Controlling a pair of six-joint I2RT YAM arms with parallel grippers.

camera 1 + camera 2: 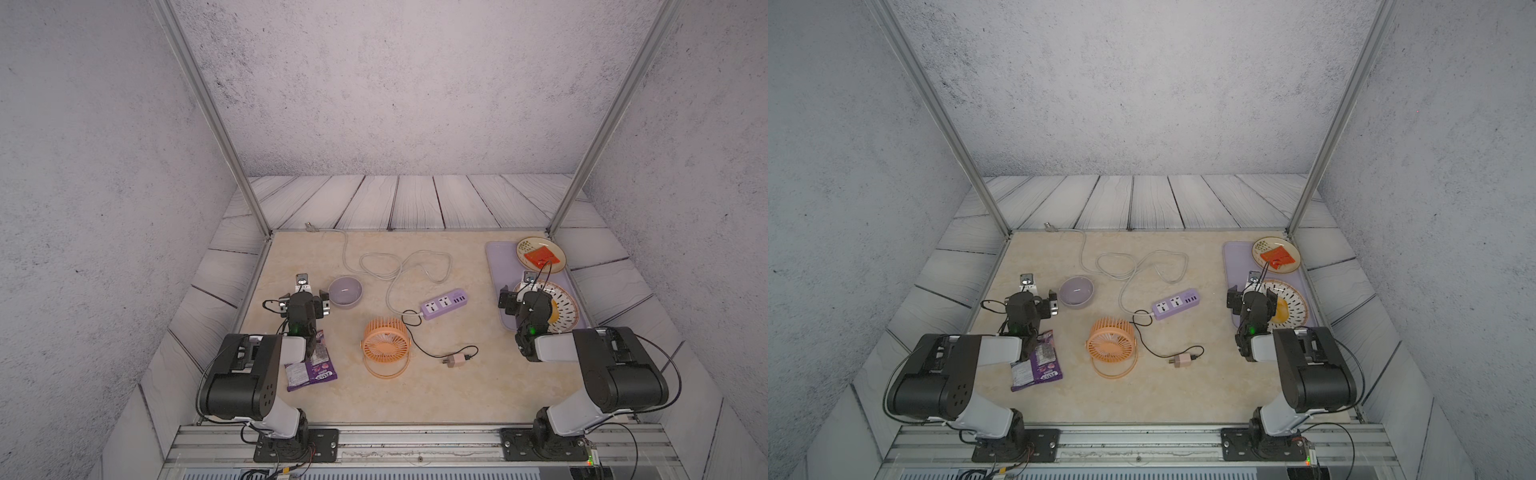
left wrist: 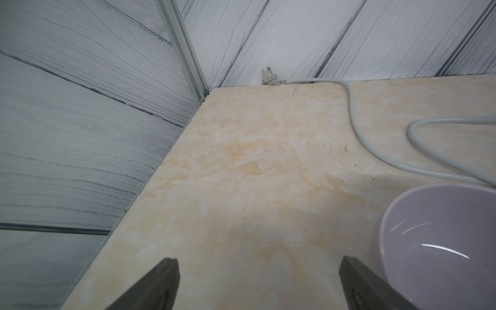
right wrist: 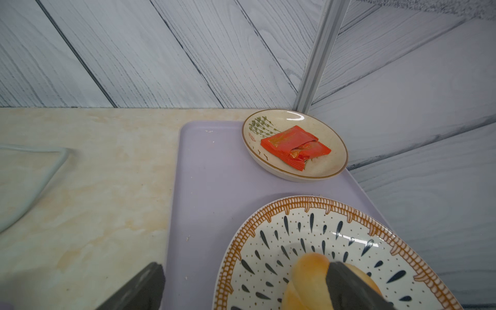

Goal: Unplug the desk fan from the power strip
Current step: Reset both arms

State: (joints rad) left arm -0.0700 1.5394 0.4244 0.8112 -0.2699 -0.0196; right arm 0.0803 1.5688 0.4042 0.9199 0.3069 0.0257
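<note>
Job apparently done, my left end effector (image 2: 257, 290) and right end effector (image 3: 244, 290) hang open, empty, at the worktop (image 1: 415, 395) sides. The desk fan (image 1: 384, 336) stands mid-worktop, its plug (image 1: 455, 360) lying clear of the power strip (image 1: 443, 304).

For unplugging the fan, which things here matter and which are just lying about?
Job: desk fan, pink plug block, power strip.
Lying about: lilac bowl, purple snack packet, lilac tray, small plate, red sachet, patterned plate, bread roll.

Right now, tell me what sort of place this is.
Probably a staged robot test cell: aluminium frame post, printed wood-plank backdrop, left arm and right arm bolted to a metal rail.
</note>
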